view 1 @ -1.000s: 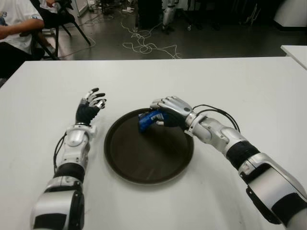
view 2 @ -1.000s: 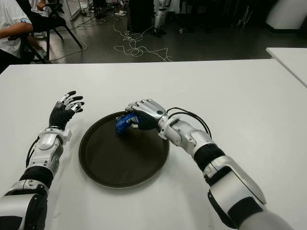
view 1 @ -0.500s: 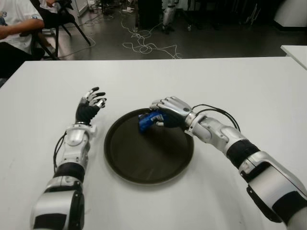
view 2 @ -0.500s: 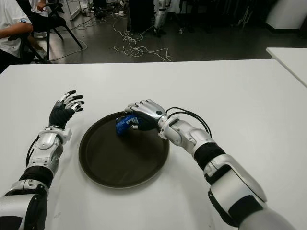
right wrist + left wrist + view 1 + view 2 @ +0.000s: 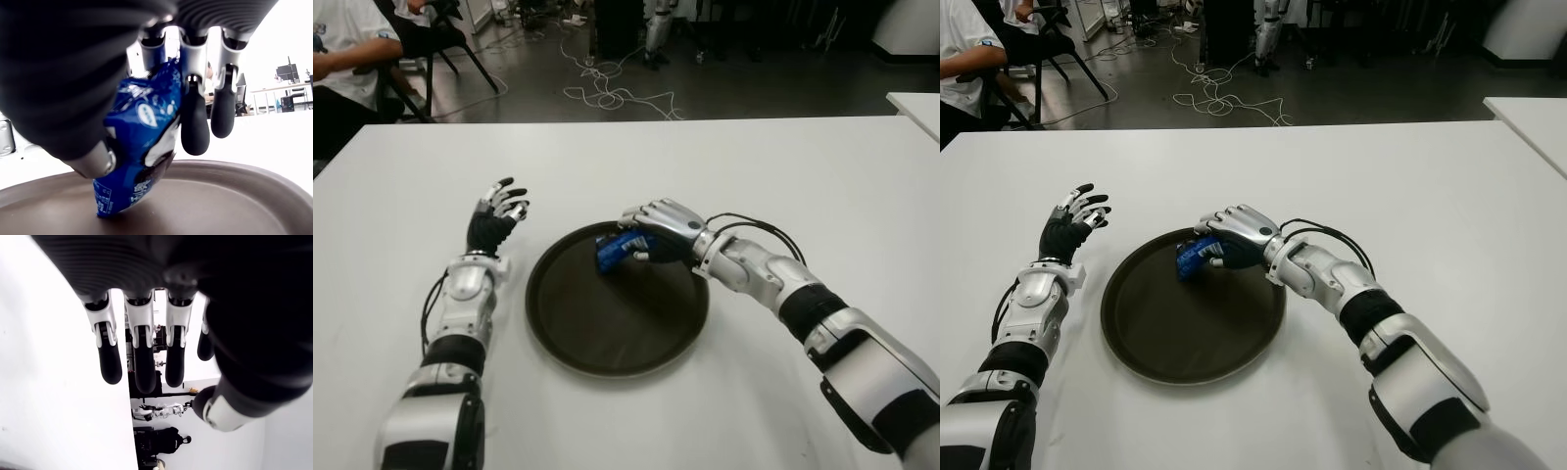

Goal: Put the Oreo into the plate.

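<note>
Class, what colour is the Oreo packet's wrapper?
Blue with white markings, on the Oreo packet; clearest in the right wrist view.

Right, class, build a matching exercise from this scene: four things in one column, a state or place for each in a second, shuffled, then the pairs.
1 Oreo pack
2 plate
3 left hand
4 right hand

A fingers spread, holding nothing
B dark, round, on the white table
C curled around the blue pack
D held over the plate's far side

Pairs: 1-D, 2-B, 3-A, 4-C
</note>
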You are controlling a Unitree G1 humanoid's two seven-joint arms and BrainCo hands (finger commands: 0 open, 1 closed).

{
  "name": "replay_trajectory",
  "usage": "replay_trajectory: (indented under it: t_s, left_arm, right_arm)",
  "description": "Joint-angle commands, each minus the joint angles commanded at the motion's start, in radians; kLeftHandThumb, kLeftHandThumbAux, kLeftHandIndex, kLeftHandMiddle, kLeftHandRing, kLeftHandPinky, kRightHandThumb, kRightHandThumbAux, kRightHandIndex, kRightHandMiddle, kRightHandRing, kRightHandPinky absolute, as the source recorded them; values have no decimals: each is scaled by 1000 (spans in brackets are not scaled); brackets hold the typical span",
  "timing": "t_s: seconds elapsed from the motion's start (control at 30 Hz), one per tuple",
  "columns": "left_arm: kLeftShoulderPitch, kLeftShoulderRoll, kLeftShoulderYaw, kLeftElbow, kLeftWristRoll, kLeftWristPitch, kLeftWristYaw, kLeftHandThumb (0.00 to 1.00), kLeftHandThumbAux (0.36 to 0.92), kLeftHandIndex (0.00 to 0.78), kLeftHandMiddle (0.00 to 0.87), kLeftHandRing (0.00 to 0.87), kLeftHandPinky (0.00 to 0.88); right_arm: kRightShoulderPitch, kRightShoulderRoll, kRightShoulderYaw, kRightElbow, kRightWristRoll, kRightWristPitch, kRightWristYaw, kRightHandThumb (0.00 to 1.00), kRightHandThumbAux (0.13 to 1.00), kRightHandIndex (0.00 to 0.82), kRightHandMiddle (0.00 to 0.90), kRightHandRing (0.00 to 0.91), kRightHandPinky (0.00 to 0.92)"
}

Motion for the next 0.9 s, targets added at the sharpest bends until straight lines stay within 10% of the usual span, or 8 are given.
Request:
replay_trajectory:
  t_s: [0.9]
  left_arm:
    - [-6, -4, 7, -3, -5, 18, 16, 302, 757, 183, 272, 271, 300]
  right_arm:
    - [39, -42, -7, -120, 7, -14, 47, 687, 735, 419, 510, 509, 498]
